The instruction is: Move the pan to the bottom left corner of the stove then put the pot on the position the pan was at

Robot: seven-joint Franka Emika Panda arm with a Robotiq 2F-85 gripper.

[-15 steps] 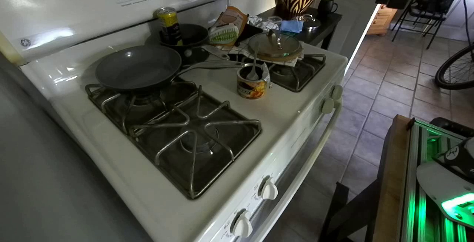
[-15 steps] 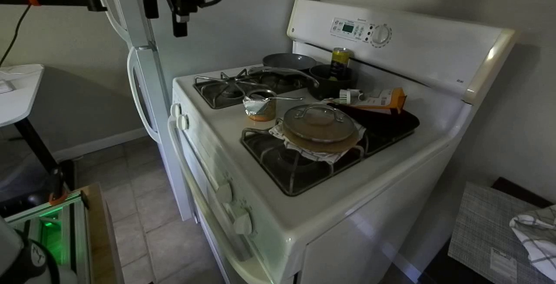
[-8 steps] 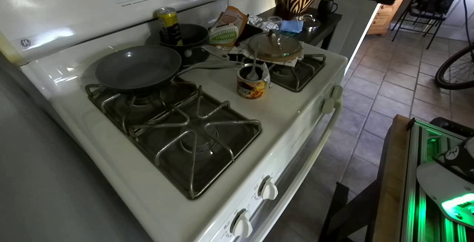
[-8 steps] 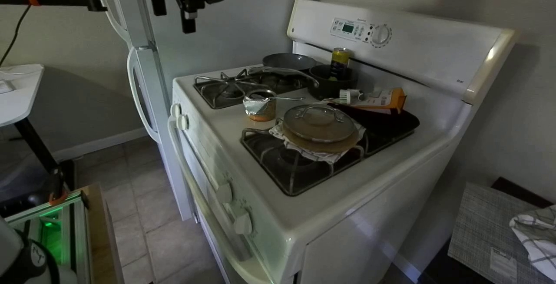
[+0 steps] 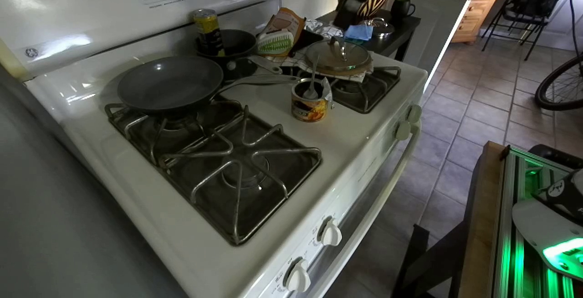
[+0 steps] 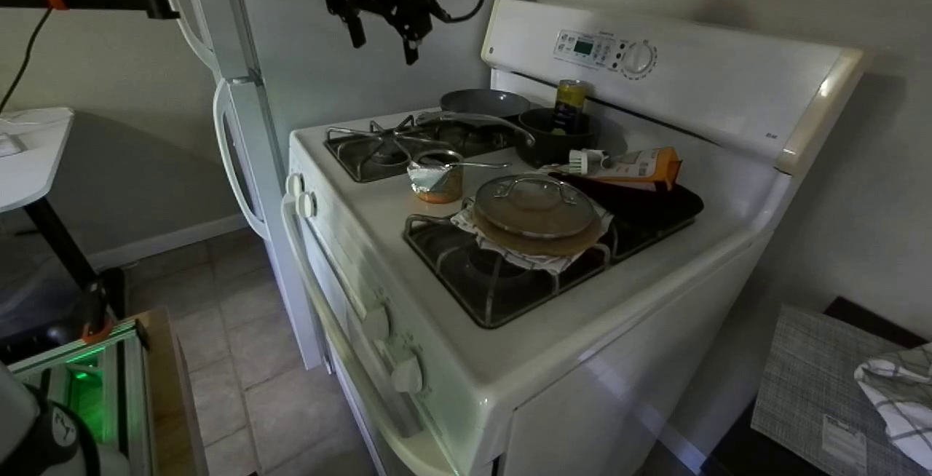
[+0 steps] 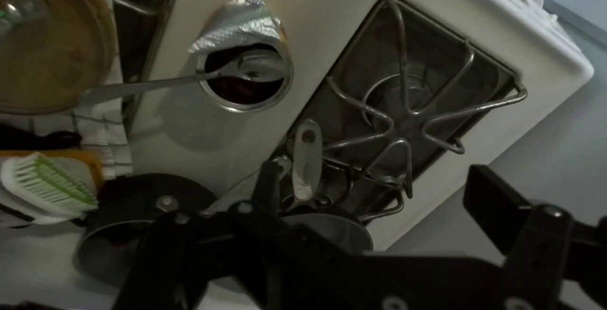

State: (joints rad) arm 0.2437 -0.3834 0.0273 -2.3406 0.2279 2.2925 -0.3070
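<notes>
While the gripper (image 6: 385, 52) hangs well above the stove (image 5: 355, 127), its fingers (image 7: 495, 208) stand spread wide, released. Seen from the side with the knobs (image 5: 331, 233), the pan (image 5: 168, 81) sits at the stove's back left corner, upright on the grate, its handle (image 7: 307, 163) pointing over the middle of the top. The pot (image 6: 550, 152) stands just to the right of the pan, near the stove's back edge, with a yellow and black can (image 5: 208, 31) inside it, slightly tilted. Toward the front left corner lies a burner (image 5: 246, 170) under its own grate.

Between the left and right grates, an open tin (image 5: 309, 107) stands near the front edge, its foil (image 7: 242, 28) peeled back and a spoon (image 7: 268, 70) resting in it. At the front right corner, a smaller tan pan (image 6: 539, 246) under a glass lid (image 6: 535, 207) sits on a checked cloth (image 6: 524, 260). An orange packet (image 6: 664, 167) lies on a dark tray (image 6: 659, 207) at the back right corner, with a brush (image 5: 275, 43) just beside the packet, toward the pot. Beyond the stove's right edge, a dark table (image 5: 406, 24) bears a mug (image 5: 401, 7) and a striped bowl (image 5: 375, 4), which the gripper partly hides in an exterior view.
</notes>
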